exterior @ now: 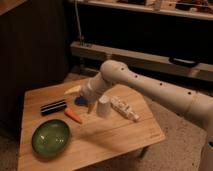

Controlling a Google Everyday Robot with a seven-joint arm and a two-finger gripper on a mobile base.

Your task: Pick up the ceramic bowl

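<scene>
Dark shelves (150, 10) stand behind the wooden counter (125, 137). A big white arm (150, 87) stretches in from the right edge. The green ceramic bowl (51, 138) sits by the front left corner. The end effector (90, 104) hangs over the middle, well apart from the bowl; it is wide open. A white cup (103, 106), an orange stick (73, 116) and a blue thing (80, 101) lie close around it.
</scene>
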